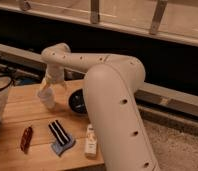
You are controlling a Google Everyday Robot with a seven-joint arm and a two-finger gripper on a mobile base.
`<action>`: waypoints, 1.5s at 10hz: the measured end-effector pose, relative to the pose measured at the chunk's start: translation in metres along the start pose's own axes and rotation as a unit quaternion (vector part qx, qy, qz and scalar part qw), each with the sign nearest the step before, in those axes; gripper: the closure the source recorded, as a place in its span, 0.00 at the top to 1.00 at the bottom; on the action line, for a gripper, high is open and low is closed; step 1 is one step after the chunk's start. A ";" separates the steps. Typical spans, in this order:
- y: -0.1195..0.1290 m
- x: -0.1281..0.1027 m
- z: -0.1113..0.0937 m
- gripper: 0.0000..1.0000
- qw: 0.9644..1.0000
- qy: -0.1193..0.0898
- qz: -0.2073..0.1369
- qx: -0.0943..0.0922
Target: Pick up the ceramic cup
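So the big white arm (112, 95) reaches in from the right and bends over the back half of the wooden worktop (17, 115), with the gripper (46, 92) hanging down near the middle of the top, a bit toward the back edge. It's right above the ceramic cup (48, 100), the small white handleless one, and it's open, not wrapped around it. The cup sits on the wood, and the gripper is just hanging over it.

Just right of the cup, partly tucked behind the arm, is the dark round bowl (78, 102), near the right edge of the worktop.

Along the front edge there's a row of stuff: a reddish-brown packet (26, 139) toward the front left, a black and white striped thing lying on a blue cloth (60, 138) around the front middle, and a pale bottle-like item (90, 140) on its side toward the front right corner, right next to the arm's body.

Off the left edge there's a dark cable (2, 82) looping on the surface beside the worktop
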 end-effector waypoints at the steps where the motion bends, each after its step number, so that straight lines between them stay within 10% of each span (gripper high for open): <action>1: -0.005 0.000 0.005 0.80 1.000 0.003 0.008 -0.009; 5: -0.032 0.001 0.032 0.78 0.997 0.027 0.041 -0.066; 9: -0.021 -0.001 0.044 0.42 0.999 0.031 0.028 -0.019; 13: -0.025 0.002 0.057 0.03 0.999 0.038 0.018 -0.029; 15: -0.021 -0.002 0.036 0.01 0.999 0.024 0.012 -0.025</action>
